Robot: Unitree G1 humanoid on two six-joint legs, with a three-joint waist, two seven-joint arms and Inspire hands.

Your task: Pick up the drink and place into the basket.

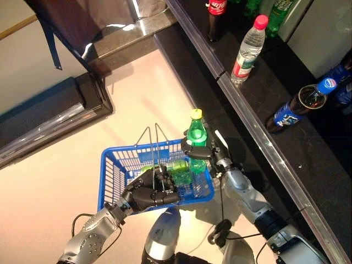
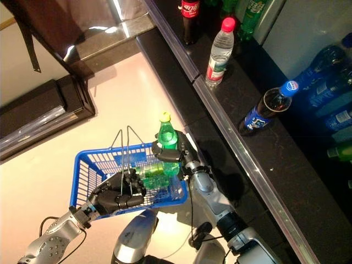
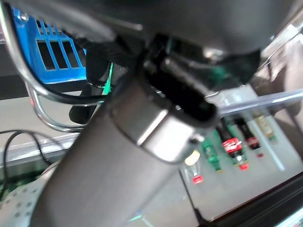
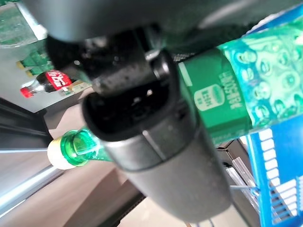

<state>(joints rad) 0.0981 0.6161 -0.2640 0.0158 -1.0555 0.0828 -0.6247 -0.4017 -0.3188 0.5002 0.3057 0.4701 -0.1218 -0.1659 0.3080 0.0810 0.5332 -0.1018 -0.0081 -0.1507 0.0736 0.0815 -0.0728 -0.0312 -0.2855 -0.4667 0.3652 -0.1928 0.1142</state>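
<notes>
A green drink bottle (image 1: 196, 137) with a yellow cap stands upright at the right end of the blue wire basket (image 1: 116, 166), its lower part inside the basket. My right hand (image 1: 201, 148) is shut on the bottle's middle; the right wrist view shows my thumb (image 4: 156, 137) across the green bottle (image 4: 227, 90). My left hand (image 1: 149, 192) is curled around the basket's metal handles, holding the basket above the floor. The basket's two metal handles (image 1: 155, 140) stand up at its middle. Another green bottle (image 1: 175, 166) lies inside.
A dark shelf counter with a metal edge (image 1: 258, 135) runs along the right. On it stand a clear water bottle (image 1: 246, 50) with a pink cap, a cola bottle (image 1: 215, 16) and a leaning blue-labelled cola bottle (image 1: 300, 104). A dark cabinet base (image 1: 55, 118) lies to the left.
</notes>
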